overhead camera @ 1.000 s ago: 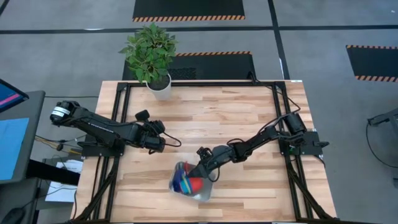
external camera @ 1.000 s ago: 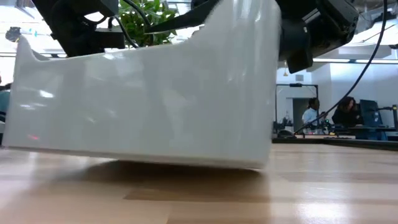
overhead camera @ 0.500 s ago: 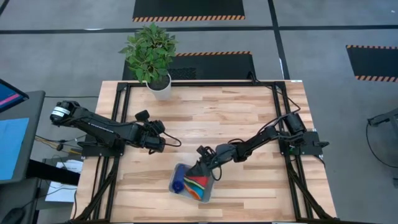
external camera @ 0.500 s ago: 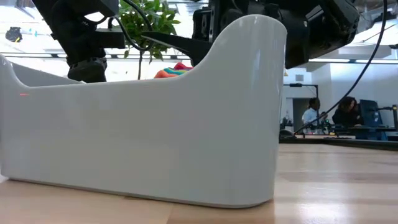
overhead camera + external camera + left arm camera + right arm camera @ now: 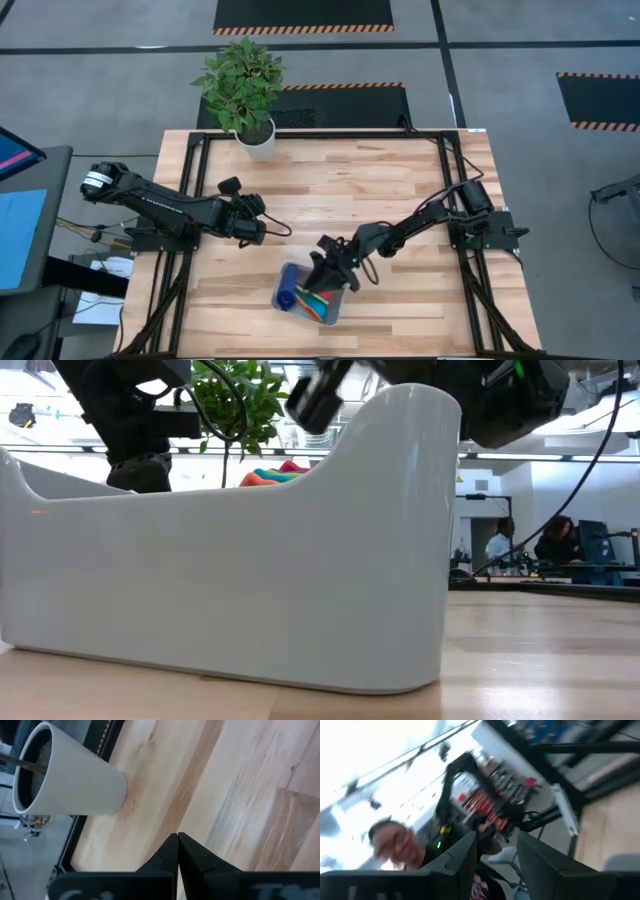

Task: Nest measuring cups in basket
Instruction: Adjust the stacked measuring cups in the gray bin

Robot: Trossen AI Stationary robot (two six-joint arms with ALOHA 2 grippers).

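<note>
The basket (image 5: 230,580) wall hides most of the measuring cups (image 5: 272,474).

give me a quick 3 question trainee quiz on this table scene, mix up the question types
1. True or false: the basket sits tipped up on one edge.
2. Which claw is over the basket? A) the left claw B) the right claw C) neither
3. Fill in: the left claw points toward the white ____.

Key:
1. False. In the low view it stands flat on the table, with the measuring cups inside.
2. B. The right claw is above the basket's far rim with its fingers apart and nothing between them in its wrist view; the left claw is shut, off to the table's left.
3. plant pot.
</note>
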